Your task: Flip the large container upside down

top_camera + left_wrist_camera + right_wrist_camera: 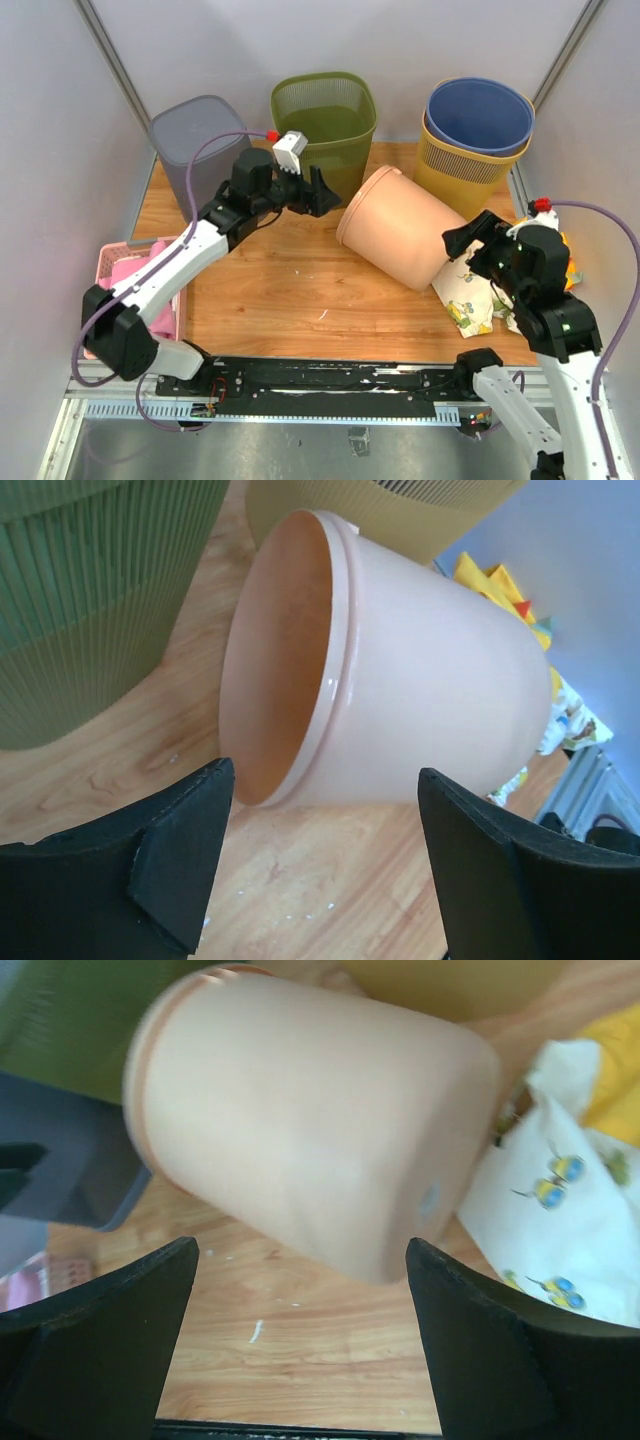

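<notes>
The large container (400, 228) is a peach plastic bucket lying on its side on the wooden table, mouth toward the left and base toward the right. My left gripper (326, 193) hovers just left of the rim, open and holding nothing. In the left wrist view the open mouth and rim of the container (430, 680) fill the space beyond the gripper (325, 770). My right gripper (465, 240) stands open at the base end. From the right wrist the container (310, 1110) lies just beyond the gripper (302, 1245), untouched.
Along the back stand a grey bin (195, 140), a green mesh bin (325, 115) and a blue bin (480, 115) nested in a yellow one (465, 165). A bee-print cloth (470, 295) lies under the container's base. A pink basket (130, 280) sits front left.
</notes>
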`<control>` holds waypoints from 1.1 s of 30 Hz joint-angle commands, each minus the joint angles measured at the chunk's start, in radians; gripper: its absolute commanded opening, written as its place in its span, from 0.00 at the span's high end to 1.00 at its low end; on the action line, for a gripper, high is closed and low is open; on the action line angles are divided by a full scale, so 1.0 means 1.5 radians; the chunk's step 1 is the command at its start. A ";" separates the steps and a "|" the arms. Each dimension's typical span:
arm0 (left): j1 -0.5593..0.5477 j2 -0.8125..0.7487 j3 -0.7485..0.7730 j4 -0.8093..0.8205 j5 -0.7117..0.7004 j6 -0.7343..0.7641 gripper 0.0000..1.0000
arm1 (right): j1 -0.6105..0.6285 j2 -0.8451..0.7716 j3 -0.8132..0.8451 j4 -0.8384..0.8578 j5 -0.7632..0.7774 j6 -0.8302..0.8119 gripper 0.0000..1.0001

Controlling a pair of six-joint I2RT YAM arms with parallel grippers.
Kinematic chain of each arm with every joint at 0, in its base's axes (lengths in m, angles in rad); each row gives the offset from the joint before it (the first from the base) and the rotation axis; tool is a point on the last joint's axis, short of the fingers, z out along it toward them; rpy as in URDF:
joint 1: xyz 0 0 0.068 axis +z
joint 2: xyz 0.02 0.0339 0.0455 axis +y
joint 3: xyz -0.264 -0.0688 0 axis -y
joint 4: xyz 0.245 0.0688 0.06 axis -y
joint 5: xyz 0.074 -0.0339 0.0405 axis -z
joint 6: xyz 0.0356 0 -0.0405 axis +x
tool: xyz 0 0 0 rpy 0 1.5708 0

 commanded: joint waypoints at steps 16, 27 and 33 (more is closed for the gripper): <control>-0.036 0.261 0.143 0.095 0.150 0.051 0.25 | -0.223 0.135 -0.115 0.086 -0.316 0.002 0.15; -0.086 0.202 0.062 0.121 0.181 -0.003 0.59 | -0.225 0.135 -0.137 0.134 -0.416 -0.014 0.16; -0.096 0.091 -0.057 0.150 0.166 -0.066 0.64 | -0.225 0.118 -0.143 0.099 -0.437 -0.026 0.17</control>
